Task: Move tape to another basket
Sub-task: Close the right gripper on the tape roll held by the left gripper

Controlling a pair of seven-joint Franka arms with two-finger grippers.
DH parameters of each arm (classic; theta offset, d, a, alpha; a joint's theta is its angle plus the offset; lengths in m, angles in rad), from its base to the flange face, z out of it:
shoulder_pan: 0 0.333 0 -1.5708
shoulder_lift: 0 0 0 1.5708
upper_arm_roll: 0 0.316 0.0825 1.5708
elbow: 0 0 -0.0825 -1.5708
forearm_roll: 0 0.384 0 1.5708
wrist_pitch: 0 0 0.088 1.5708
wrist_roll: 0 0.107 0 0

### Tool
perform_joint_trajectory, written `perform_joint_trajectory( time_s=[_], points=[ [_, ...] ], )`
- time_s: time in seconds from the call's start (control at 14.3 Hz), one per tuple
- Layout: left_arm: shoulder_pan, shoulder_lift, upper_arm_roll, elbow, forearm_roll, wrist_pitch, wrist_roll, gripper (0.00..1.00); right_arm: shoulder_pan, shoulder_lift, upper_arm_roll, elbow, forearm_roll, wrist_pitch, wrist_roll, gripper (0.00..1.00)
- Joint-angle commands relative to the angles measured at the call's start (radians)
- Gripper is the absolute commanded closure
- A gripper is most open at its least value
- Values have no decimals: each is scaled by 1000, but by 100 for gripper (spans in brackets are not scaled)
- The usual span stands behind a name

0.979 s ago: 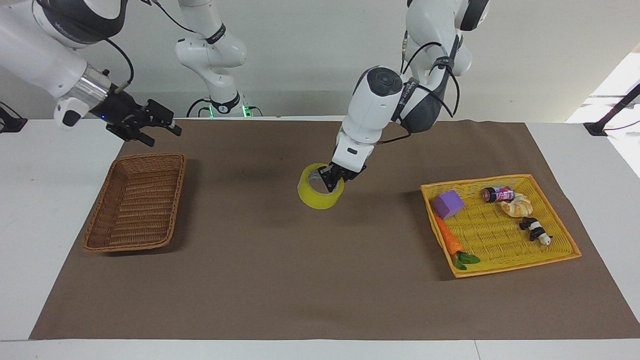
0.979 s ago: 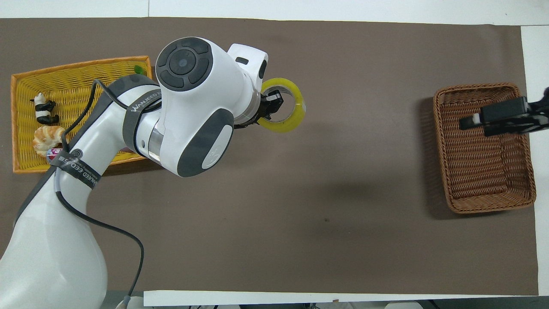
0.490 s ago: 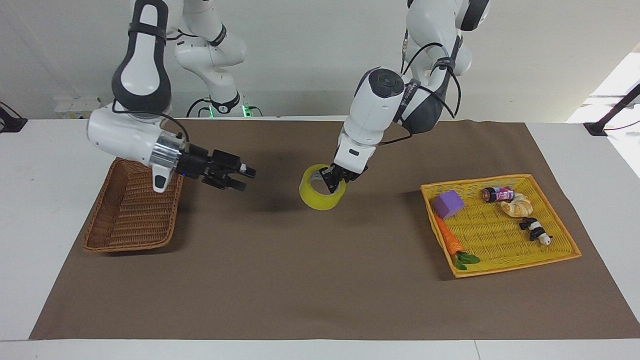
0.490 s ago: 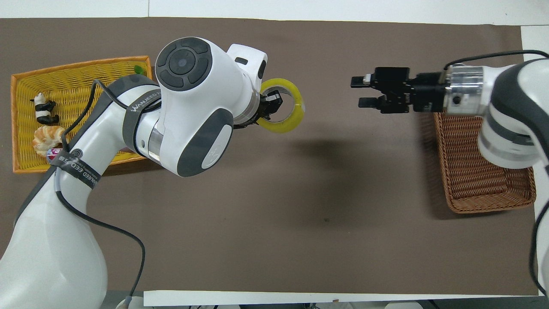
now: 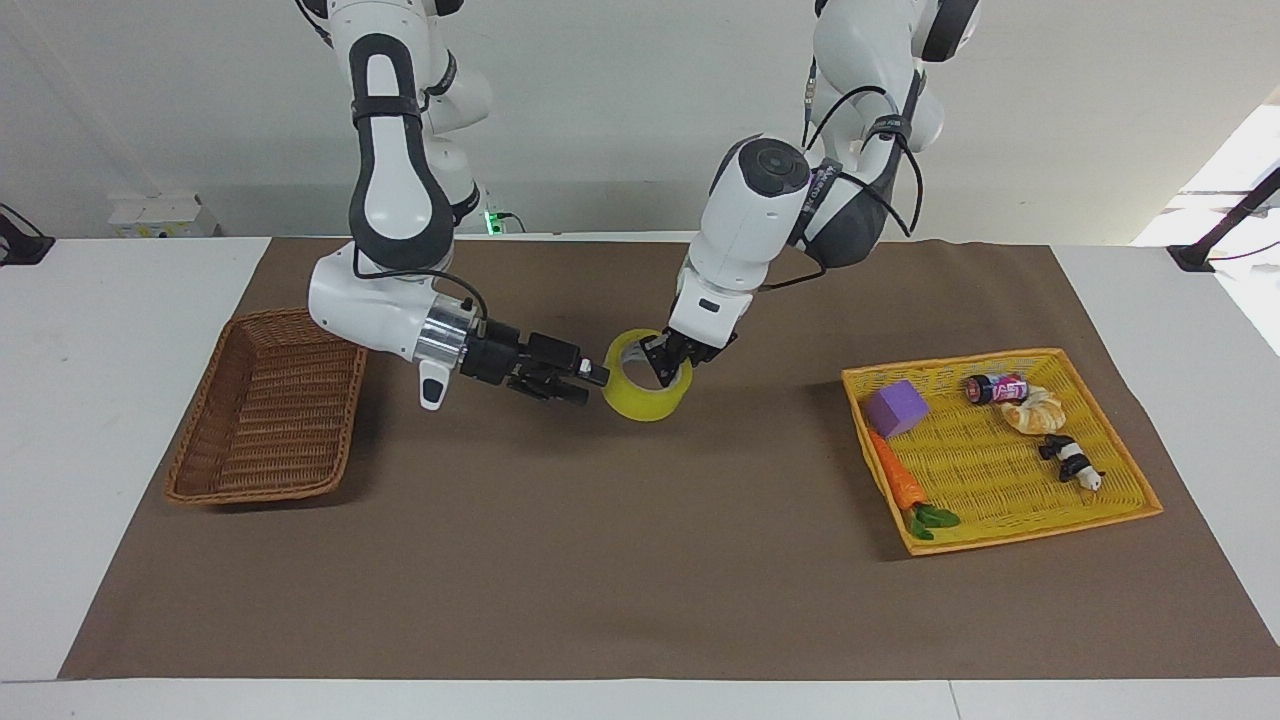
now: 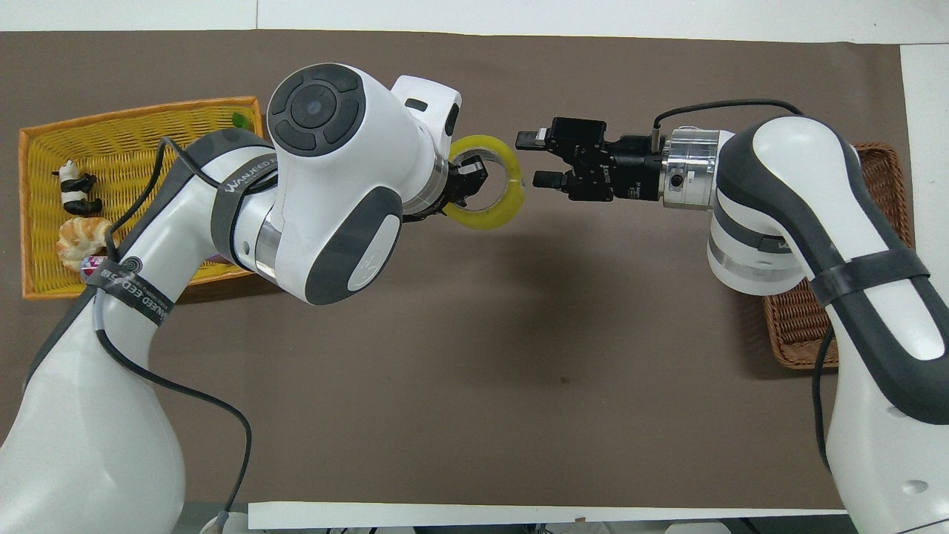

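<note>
Overhead view first: tape (image 6: 498,204) pinched by its wall in the left gripper (image 6: 468,183), one finger inside the core and one outside, roll held up above the middle of the table (image 5: 640,560). In the facing view, same roll (image 5: 645,395) hanging tilted under the left gripper (image 5: 668,365), clear of the brown mat by the look of the shadow beneath.

Just beside the roll, on the edge away from the left gripper: right gripper (image 6: 528,159), fingers spread, tips just short of the rim, not yet around it. From the facing view, right gripper (image 5: 583,382) level with the roll's wall and close enough to touch or nearly so; cannot tell which.

Well apart from both grippers, toward the right arm's end of the table: brown basket (image 5: 265,410), with nothing in it. Toward the left arm's end: yellow tray (image 5: 1130,480) with a purple block (image 5: 897,408), a carrot (image 5: 898,483), a small bottle (image 5: 997,387), a bread roll (image 5: 1034,410) and a panda toy (image 5: 1070,460).

Likely step: handover in mid-air. Risks from here: spread fingers striking the rim instead of straddling it, knocking the roll askew in the left grip; release before a firm pinch, dropping the roll to the table, where it could wheel away; a grip on the slick outer wrap alone, slipping on the way over the basket.
</note>
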Motion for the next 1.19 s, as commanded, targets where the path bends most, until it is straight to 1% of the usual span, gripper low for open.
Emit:
perform_joint_trajectory(
  time_s=[0.0,0.14,0.21,0.28,0.35,0.42,0.49,0.56,0.63,0.7,0.77,0.91,0.98,1.05,1.12],
  points=[
    [-4,-37,6,-47,-19,22,22,100,26,-11,-1,-10,23,24,-5,1],
    [-3,-37,6,-49,-19,24,22,100,26,-11,-1,-10,16,24,-11,1],
    [-4,-39,6,-52,-17,22,22,100,26,-11,-1,-10,13,24,-17,4],
    [-6,-42,6,-50,-17,21,22,100,26,-11,-1,-10,5,21,-33,20],
    [-4,-42,6,-50,-17,22,22,100,25,-11,-1,-10,2,16,-33,46],
    [-4,-42,6,-52,-17,21,22,100,25,-11,-1,-10,2,15,-34,62],
    [-4,-42,6,-50,-17,18,22,100,25,-11,-1,-11,2,11,-34,73],
    [-3,-42,6,-52,-17,18,22,100,25,-11,-1,-11,0,13,-33,81],
    [-4,-43,6,-56,-17,18,22,100,26,-12,-1,-14,0,13,-37,91],
    [-4,-43,6,-56,-19,19,22,100,26,-12,-1,-14,-3,13,-40,98],
    [-4,-43,6,-56,-17,19,22,100,25,-12,-1,-14,-9,11,-42,100],
    [-4,-43,6,-55,-17,15,22,100,23,-11,-1,-10,-38,5,-43,100],
    [-1,-43,5,-53,-19,18,22,92,22,-12,-1,-10,-41,5,-43,100],
    [-1,-42,5,-47,-25,18,20,63,20,-12,-1,-11,-44,-2,-42,100],
    [-3,-40,8,-35,-19,12,17,1,16,-12,-1,-10,-53,-8,-42,100]
  ],
)
